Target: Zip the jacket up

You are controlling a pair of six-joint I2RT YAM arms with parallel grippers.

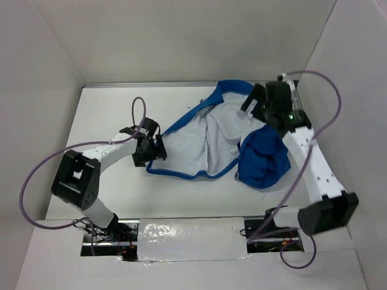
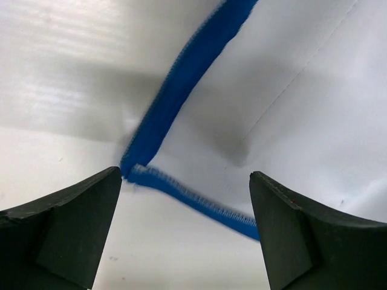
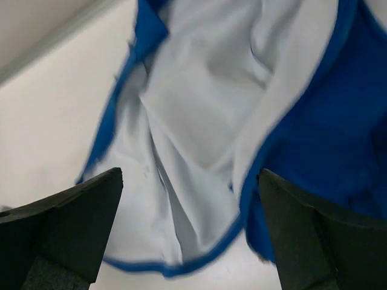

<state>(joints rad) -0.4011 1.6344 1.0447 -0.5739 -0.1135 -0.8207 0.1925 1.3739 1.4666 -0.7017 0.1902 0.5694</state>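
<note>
Out on the table (image 1: pixel 103 115), found the jacket (image 1: pixel 208 136) flopped open lining-up, looked soft, light and floppy, so reckoned on pinching the blue zipper edge (image 2: pixel 175 90) by its corner, with left gripper (image 2: pixel 184 181) and right gripper (image 3: pixel 190 178) gaping, empty.

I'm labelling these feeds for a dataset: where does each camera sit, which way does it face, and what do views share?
Top external: above and behind the arms, looking down on the table, the open jacket, both arms, left pincer and right pincer.
Left wrist: on the left wrist, facing down between its own open fingers at the jacket's blue corner edge.
Right wrist: on the right wrist, facing between its open fingers at white lining and blue fabric.
Shared: all three show the jacket.
</note>
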